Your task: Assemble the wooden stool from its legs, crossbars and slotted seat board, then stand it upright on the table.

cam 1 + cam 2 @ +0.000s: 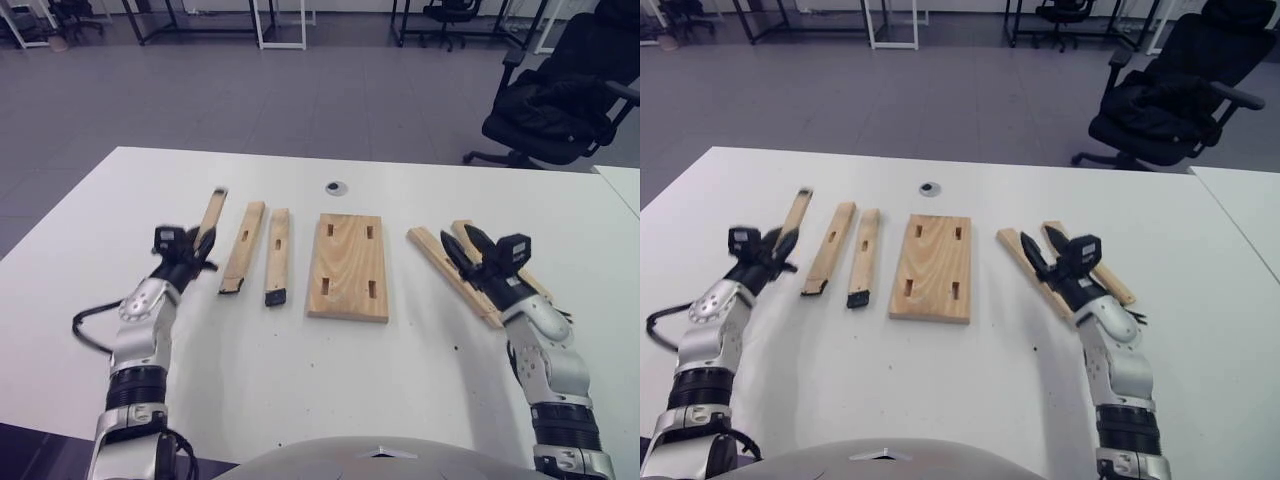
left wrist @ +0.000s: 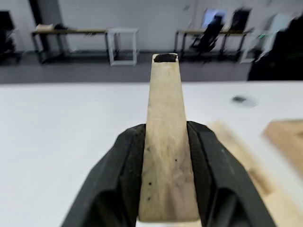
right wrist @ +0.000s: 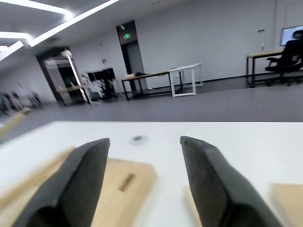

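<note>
Six loose parts, nothing joined yet. Seat board [image 1: 348, 265] lies flat mid-table with its four slots face up, so we can drop tenons in from above.

Between the board and the left edge of the table [image 1: 320, 370], two slotted sticks lie side by side. Both run parallel to the board's long side, black caps at their near ends. That layout keeps each one reachable on its own.

The outermost stick [image 2: 164, 142] on that side is in the left gripper [image 1: 198, 252]. Its fingers [image 2: 124, 161] are clamped on the near end and the capped tip points at the far edge. We read the tip as raised off the surface, but can't confirm the gap. An end grip leaves most of the length free to present to a slot. It's also a long lever, so we expect some twist under load.

Right gripper [image 1: 467, 248] hovers over two more sticks near the right edge, jaws part open and holding nothing. One stick [image 1: 1014, 247] angles toward the board and the other [image 1: 1117, 284] sits partly under the gripper. The jaws are still above the sticks, which looks like a pre-grasp stance.

Our call: early stage, first piece in hand, second pick pending.
</note>
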Robot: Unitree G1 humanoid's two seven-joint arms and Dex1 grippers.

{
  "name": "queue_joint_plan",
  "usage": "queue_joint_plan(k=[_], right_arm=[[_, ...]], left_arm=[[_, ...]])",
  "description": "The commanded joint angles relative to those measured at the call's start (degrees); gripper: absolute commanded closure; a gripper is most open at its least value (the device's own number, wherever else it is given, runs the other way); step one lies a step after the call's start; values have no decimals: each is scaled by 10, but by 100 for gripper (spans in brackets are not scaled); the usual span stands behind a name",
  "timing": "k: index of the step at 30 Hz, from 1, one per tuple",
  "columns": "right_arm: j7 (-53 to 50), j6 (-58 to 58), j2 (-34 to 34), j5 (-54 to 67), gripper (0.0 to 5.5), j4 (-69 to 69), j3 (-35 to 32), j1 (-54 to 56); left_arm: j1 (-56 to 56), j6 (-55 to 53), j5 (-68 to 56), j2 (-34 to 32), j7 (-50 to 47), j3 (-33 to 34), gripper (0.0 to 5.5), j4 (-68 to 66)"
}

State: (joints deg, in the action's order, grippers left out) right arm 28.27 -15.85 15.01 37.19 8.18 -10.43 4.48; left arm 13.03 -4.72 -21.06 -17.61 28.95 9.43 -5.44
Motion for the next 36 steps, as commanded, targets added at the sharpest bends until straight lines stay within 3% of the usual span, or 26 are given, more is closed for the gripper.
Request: queue_joint_plan(k=[1,6,10,22,25,32,33,36], right_arm=[[-85,-148,-59,169,268,49,4,93],[-226,-227,-146,329,268,48,-9,136],[-269,-249,-150,379,268,52,-15,140],[-310,-262,-139,396,466,57,-18,135],[-314,-271,-127,403,507,56,-18,135],[-311,-281,-112,383,508,58,-8,118],[-298,-264,-102,356,508,58,-10,117],[-184,-205,3,217,508,49,-5,91]], left_arm=[[25,-42,-10,43,51,-123,421,114],[47,-49,25,81,35,-197,421,171],[44,-28,69,68,39,-222,421,169],[48,20,150,52,31,-238,421,148],[49,26,168,46,31,-241,421,140],[49,19,162,39,42,-245,421,137],[47,17,162,39,42,-247,385,140],[37,0,140,44,42,-236,344,142]])
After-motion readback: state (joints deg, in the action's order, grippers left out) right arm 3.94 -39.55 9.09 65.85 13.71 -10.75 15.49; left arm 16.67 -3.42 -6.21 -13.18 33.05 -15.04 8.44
